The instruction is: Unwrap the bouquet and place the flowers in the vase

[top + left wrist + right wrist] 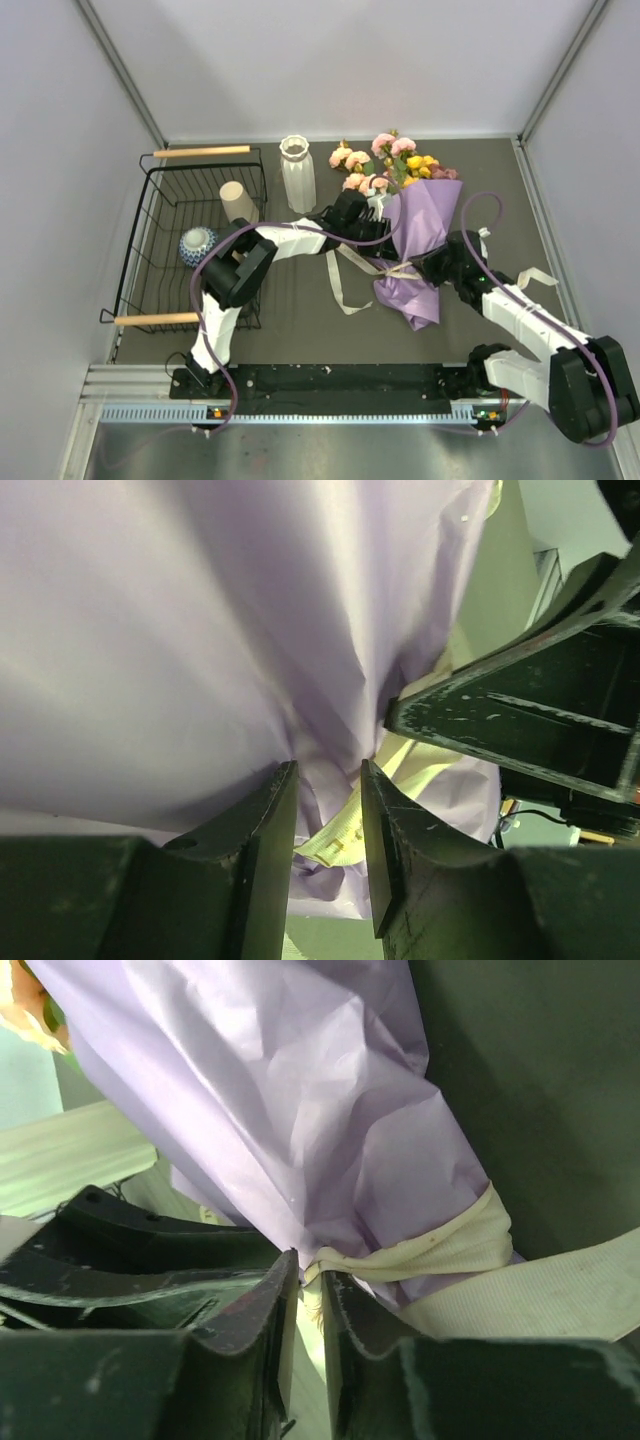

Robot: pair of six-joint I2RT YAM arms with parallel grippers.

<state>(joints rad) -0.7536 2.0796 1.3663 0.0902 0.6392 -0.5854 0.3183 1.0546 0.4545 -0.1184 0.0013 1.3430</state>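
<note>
Top external view: recording the bouquet [420, 225] lying on the dark desk [300, 320] right of centre, heads pointing toward 12 o'clock and tied tail toward 6 o'clock. Noting the flowers [392, 160] spilling out of the lilac wrap at its 12 o'clock end. Logging the vase [297, 172] standing upright at 10 o'clock from the bouquet, apart from it, with a black wire basket [145, 240] just beside it at 9 o'clock. Finding a beige cup [238, 200] and a blue-patterned bowl [197, 243] inside that basket. Seeing loose cream ribbon [338, 290] trailing over the desk at 8 o'clock from the tie.

Left wrist view: finding the left gripper [328, 780] closing on the ribbon around the bouquet's lilac paper, creases running into the narrow gap, the strip of ribbon showing between the fingers.

Right wrist view: finding the right gripper [310, 1275] nearly pressed together on the ribbon at the bouquet's tied waist, the band circling the paper at 3 o'clock from the fingertips.
</note>
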